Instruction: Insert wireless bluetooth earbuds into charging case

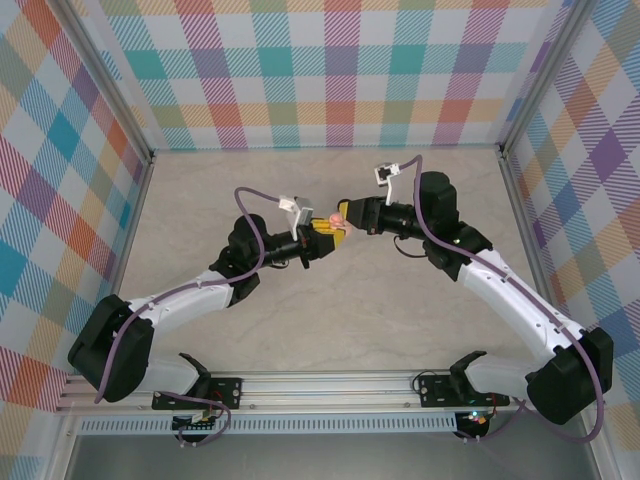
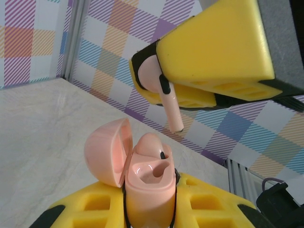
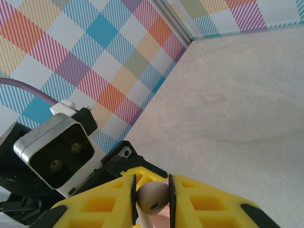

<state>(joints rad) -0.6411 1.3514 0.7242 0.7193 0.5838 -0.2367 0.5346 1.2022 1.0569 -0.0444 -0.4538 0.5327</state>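
Open charging case [image 2: 147, 194] (earbud [image 2: 151, 141] seated) beneath right hand's [image 2: 152, 75] second earbud [image 2: 171, 107].

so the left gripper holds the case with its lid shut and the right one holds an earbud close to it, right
No: the charging case has its lid open, as the left wrist view shows. The left gripper holds it, and the right gripper holds an earbud close to it.

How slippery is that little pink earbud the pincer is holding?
Probably slippery: the earbud looks smooth and glossy, pinched by its rounded head in the right pincer. Likely very light, being tiny beside the yellow pads. Its stem hangs straight, so probably stiff.
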